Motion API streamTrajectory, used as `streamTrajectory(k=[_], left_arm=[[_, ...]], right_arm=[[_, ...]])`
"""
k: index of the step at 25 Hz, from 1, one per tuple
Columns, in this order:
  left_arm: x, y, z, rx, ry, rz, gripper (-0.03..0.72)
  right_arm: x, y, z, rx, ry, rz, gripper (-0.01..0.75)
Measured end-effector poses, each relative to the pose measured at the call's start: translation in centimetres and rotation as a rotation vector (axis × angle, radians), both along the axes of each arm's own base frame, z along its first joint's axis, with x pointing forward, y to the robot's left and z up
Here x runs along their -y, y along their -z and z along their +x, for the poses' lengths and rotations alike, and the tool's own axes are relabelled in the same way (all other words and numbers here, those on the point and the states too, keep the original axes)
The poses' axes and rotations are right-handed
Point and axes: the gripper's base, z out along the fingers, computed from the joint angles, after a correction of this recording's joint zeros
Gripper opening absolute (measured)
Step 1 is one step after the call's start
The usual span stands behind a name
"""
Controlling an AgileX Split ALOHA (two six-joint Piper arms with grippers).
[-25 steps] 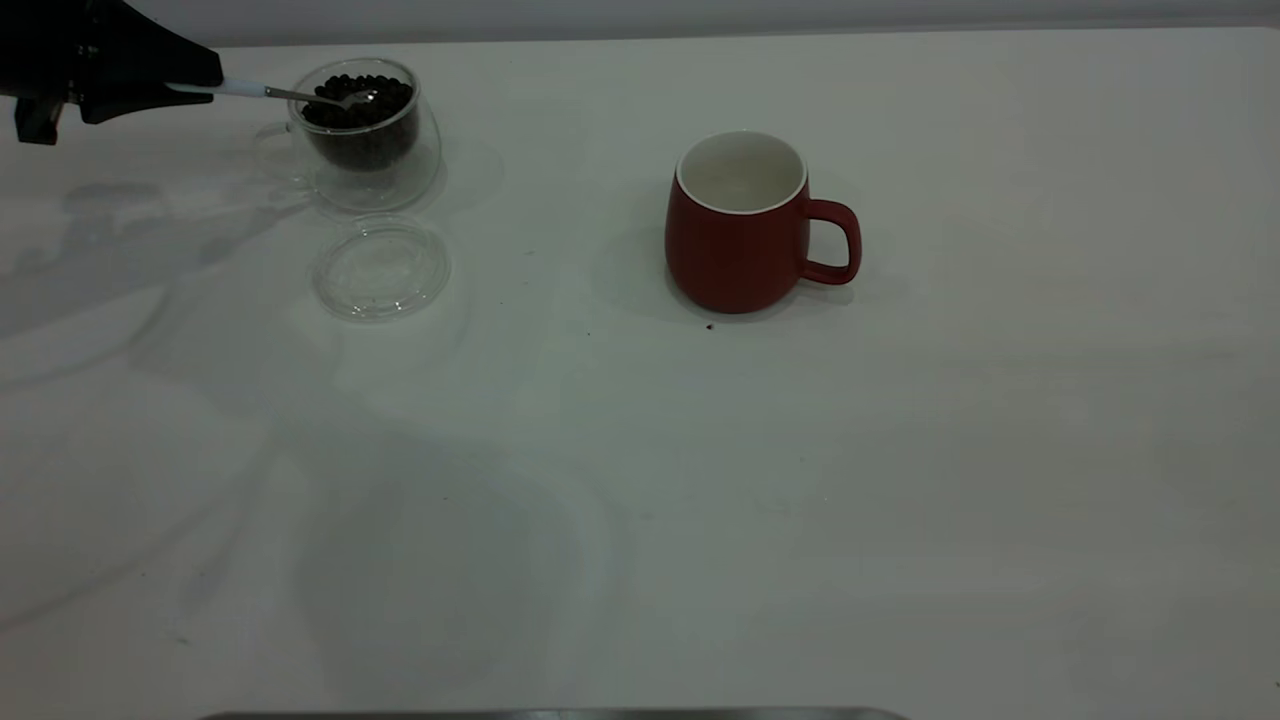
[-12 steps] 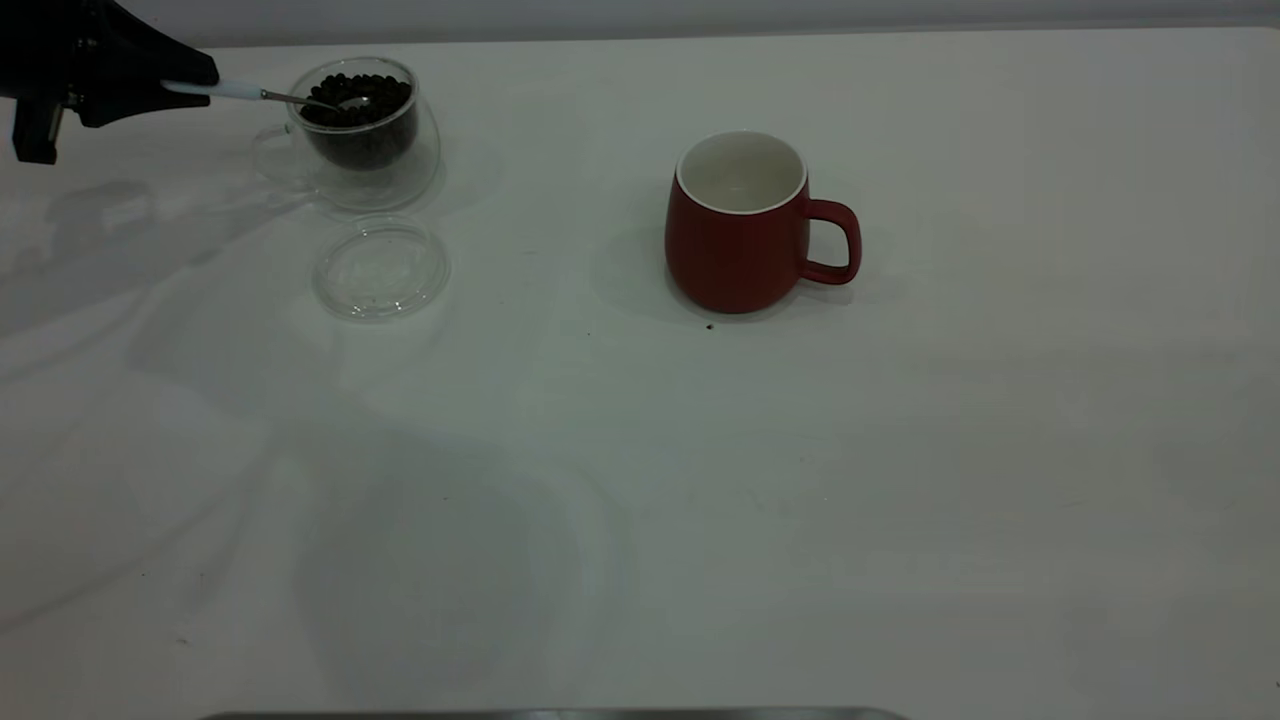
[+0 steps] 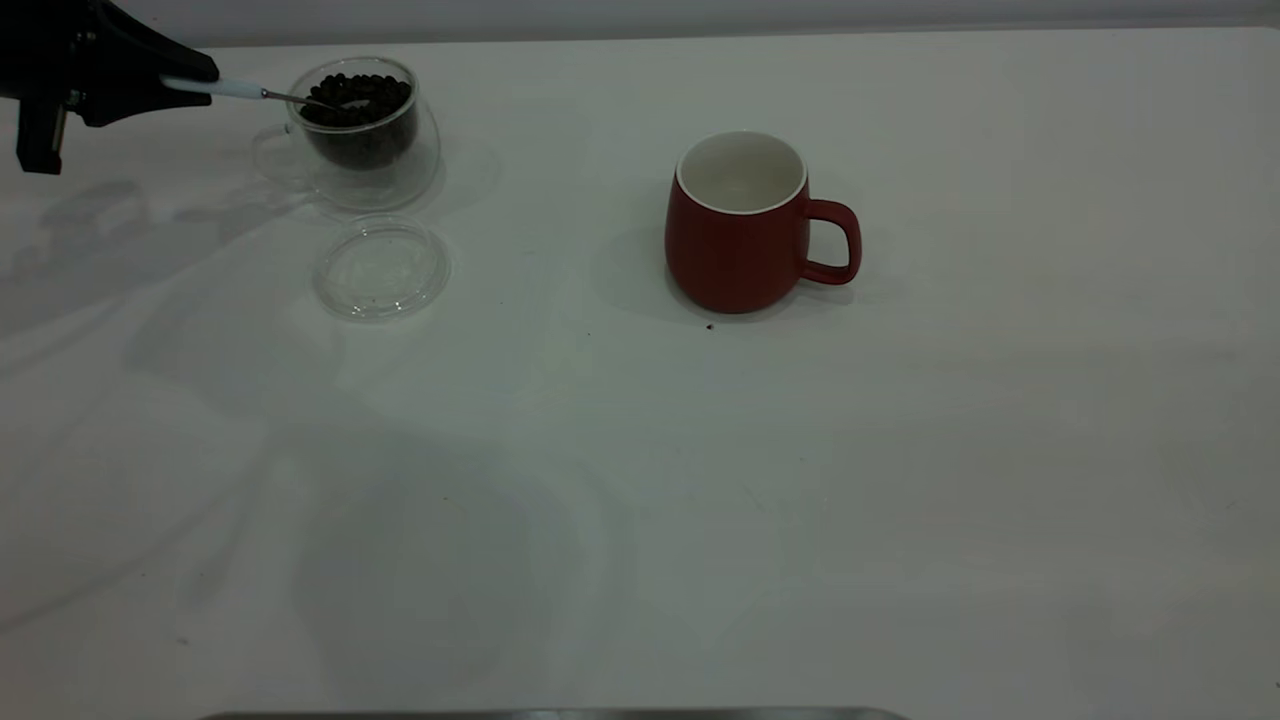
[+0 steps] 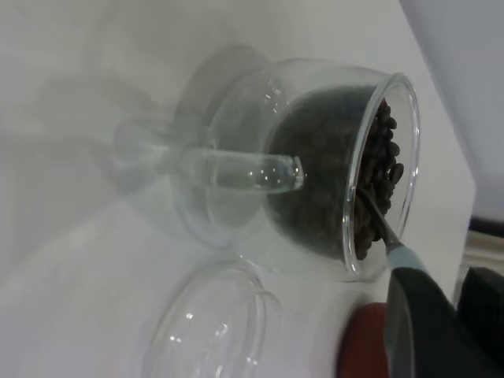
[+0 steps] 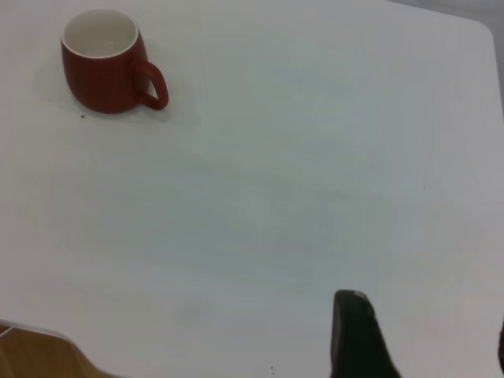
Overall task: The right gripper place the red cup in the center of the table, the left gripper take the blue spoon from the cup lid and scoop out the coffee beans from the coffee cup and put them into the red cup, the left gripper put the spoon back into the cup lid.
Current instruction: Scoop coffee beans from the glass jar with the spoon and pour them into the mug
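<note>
The clear glass coffee cup (image 3: pixel 362 135) stands at the table's (image 3: pixel 640 480) far left, filled with dark coffee beans (image 3: pixel 358 95). My left gripper (image 3: pixel 200 82) is just left of it, shut on the pale handle of the blue spoon (image 3: pixel 240 90); the spoon's metal bowl is dug into the beans. In the left wrist view the spoon (image 4: pixel 403 256) enters the coffee cup (image 4: pixel 315 157) over its rim. The empty cup lid (image 3: pixel 382 267) lies in front of the coffee cup. The red cup (image 3: pixel 738 225) stands upright near the table's middle, white inside empty, handle to the right. My right gripper (image 5: pixel 425 319) hangs open above bare table, far from the red cup (image 5: pixel 106 67).
A tiny dark speck (image 3: pixel 709 326) lies just in front of the red cup. The table's far edge (image 3: pixel 700 32) runs close behind the coffee cup. A wooden floor (image 5: pixel 31 354) shows past the table's corner in the right wrist view.
My left gripper has drawn slightly left, and the spoon's bowl has sunk from the top of the bean heap into the beans. The red cup and lid have not moved.
</note>
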Motion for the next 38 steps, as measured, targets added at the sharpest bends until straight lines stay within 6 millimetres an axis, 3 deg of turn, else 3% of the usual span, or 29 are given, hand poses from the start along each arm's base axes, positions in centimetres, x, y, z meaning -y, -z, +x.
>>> streamTrajectory(k=[5, 20, 38], left_arm=[[-0.1, -0.2, -0.2, -0.014, 0.000, -0.042, 0.124], [-3.0, -0.9, -1.2, 0.005, -0.006, -0.131, 0.124], [-1.4, -2.1, -2.0, 0.099, 0.181, -0.240, 0.124]], right_arm=[[0.0, 0.0, 0.0, 0.000, 0.000, 0.000, 0.457], [0.0, 0.0, 0.0, 0.000, 0.000, 0.000, 0.457], [0.0, 0.0, 0.0, 0.000, 0.000, 0.000, 0.457]])
